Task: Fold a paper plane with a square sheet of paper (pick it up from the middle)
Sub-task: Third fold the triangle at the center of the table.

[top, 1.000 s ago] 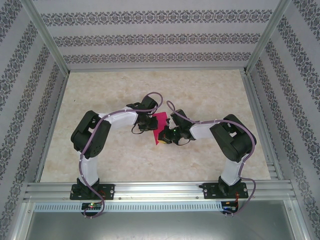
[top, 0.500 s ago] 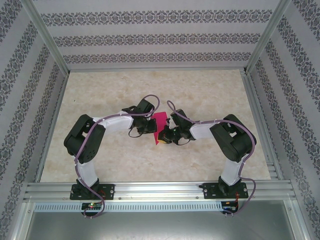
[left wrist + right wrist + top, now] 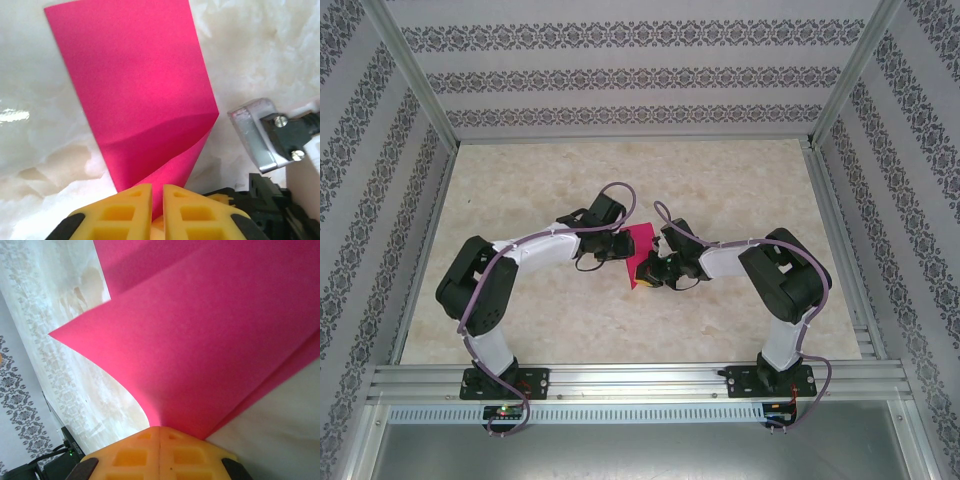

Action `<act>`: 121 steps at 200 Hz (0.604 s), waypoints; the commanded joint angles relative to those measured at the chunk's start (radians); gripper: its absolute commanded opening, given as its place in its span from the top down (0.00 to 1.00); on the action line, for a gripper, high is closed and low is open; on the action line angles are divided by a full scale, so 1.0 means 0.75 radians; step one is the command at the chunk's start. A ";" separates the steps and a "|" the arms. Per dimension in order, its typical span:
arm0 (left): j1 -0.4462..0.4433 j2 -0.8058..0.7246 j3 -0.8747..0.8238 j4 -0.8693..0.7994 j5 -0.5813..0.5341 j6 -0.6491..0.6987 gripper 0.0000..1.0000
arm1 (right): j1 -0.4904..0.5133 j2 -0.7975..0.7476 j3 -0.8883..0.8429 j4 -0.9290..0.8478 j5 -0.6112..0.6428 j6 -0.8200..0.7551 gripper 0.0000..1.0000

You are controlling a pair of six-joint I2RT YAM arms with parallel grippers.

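Square sheet of paper sits mid-bench, between the two arms, no longer flat. From the left wrist, the sheet runs away from the camera as a long pink panel lying on the bench; its near end curls up in a soft wave and narrows toward the fingers. From the right wrist, one layer arches up over a second layer beneath it, with the fold line soft and not pressed.

Step in hand, as I judge it: an early fold, likely the centre crease, with one half being brought over the other. No nose or wings have been formed yet, so it is not a paper plane.

The next move calls for the lifted layer's free edge to be laid square onto the lower edge, then flattened along the bend. The paper is thin, and a skewed pull would set a crooked crease.

Left pincer – jaws down to a thin slit, nothing pinched in it.

Right pincer – yellow pads pressed tight together, gripping the sheet at the bend – both layers fan out from the tips.

Bench is pale and marbled.
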State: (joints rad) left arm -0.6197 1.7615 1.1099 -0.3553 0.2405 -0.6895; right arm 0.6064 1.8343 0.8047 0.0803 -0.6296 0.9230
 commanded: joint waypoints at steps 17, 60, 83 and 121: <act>-0.037 0.028 -0.044 0.081 0.047 -0.028 0.93 | -0.006 0.023 0.007 0.016 0.023 0.007 0.98; -0.047 0.083 -0.043 0.080 0.057 -0.039 0.98 | -0.007 0.023 0.013 0.011 0.021 0.003 0.98; -0.047 0.125 -0.025 0.061 0.043 -0.038 0.99 | -0.006 0.018 0.012 0.011 0.021 0.002 0.98; -0.048 0.177 0.015 0.033 0.009 -0.026 1.00 | -0.006 0.007 0.010 0.033 0.008 0.004 0.98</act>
State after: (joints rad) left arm -0.6437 1.8606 1.0878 -0.3283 0.2676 -0.7124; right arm 0.6064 1.8359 0.8047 0.0761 -0.6296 0.9230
